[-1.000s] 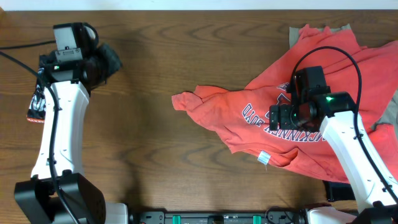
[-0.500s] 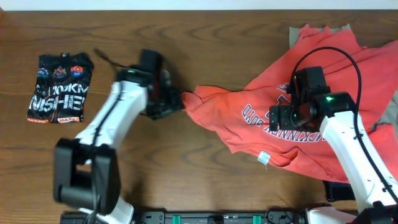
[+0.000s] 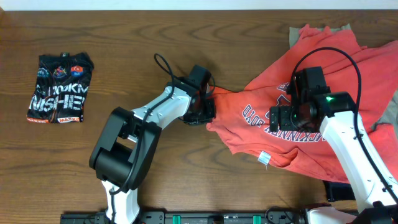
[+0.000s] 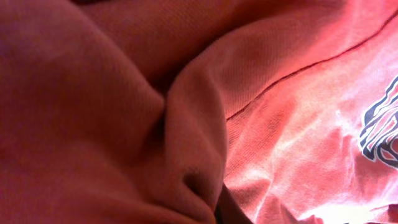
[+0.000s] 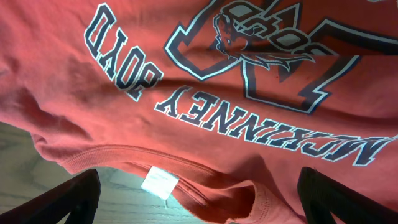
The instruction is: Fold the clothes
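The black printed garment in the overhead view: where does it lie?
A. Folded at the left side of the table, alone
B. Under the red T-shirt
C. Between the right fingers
A: the black printed garment lies folded on the left part of the table, well apart from the red T-shirt.

A robot lab set-up: two white arms point(image 3: 158, 109) with looping black cables point(image 3: 329, 53) rise from a black rail point(image 3: 217, 218) at the edge of a dark wood bench point(image 3: 155, 50). Clothes lie on it, a red shirt point(image 3: 373, 68) under the right hand point(image 3: 277, 118), a folded black shirt point(image 3: 60, 87) well left of the left hand point(image 3: 208, 115).
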`<action>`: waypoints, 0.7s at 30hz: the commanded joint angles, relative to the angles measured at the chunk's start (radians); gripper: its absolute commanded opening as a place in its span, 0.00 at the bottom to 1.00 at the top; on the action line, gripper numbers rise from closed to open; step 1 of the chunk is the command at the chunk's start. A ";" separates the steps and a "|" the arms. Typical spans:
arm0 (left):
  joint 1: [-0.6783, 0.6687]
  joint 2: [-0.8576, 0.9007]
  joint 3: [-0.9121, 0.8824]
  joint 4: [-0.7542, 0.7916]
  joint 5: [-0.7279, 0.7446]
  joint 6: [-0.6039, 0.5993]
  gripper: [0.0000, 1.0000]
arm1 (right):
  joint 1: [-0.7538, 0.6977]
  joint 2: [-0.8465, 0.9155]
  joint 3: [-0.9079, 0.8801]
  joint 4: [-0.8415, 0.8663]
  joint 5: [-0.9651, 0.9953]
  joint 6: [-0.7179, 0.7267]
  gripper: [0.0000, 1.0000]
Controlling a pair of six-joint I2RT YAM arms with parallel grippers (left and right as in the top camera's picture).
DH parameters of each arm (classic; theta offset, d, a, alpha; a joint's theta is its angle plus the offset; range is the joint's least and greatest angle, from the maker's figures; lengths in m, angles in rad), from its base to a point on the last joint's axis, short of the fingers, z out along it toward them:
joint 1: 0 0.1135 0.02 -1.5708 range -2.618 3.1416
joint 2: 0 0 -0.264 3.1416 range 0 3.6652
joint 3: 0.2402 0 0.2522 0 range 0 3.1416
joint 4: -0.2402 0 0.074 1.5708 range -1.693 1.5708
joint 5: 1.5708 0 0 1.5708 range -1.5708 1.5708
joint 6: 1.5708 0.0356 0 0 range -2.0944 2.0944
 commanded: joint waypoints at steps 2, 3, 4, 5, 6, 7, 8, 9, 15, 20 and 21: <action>0.065 -0.029 0.024 -0.060 -0.132 0.040 0.06 | -0.010 -0.016 0.010 -0.003 0.014 0.014 0.99; 0.086 -0.047 0.033 -0.085 -0.174 0.054 0.06 | -0.010 -0.016 0.010 -0.003 0.014 0.014 0.99; 0.114 -0.072 0.042 -0.110 -0.225 0.075 0.06 | -0.010 -0.016 0.010 -0.003 0.014 0.014 0.99; 0.137 -0.091 0.048 -0.123 -0.259 0.092 0.06 | -0.010 -0.016 0.010 -0.003 0.014 0.014 0.99; 0.171 -0.119 0.055 -0.133 -0.299 0.118 0.06 | -0.010 -0.016 0.010 -0.002 0.014 0.014 0.99; 0.204 -0.145 0.058 -0.134 -0.325 0.138 0.06 | -0.010 -0.016 0.010 -0.002 0.014 0.014 0.99; 0.239 -0.169 0.062 -0.130 -0.349 0.150 0.06 | -0.010 -0.016 0.010 -0.002 0.014 0.014 0.99; 0.284 -0.195 0.069 -0.122 -0.372 0.157 0.06 | -0.010 -0.016 0.010 -0.001 0.014 0.014 0.99; 0.531 -0.249 0.157 -0.059 -0.394 0.156 0.06 | -0.010 -0.016 0.010 -0.001 0.014 0.014 0.99; 0.645 -0.249 0.201 -0.068 -0.322 0.156 0.42 | -0.010 -0.016 0.010 0.002 0.014 0.014 0.99; 0.653 -0.249 0.201 -0.081 -0.283 0.156 0.56 | -0.010 -0.016 0.010 0.002 0.014 0.014 0.99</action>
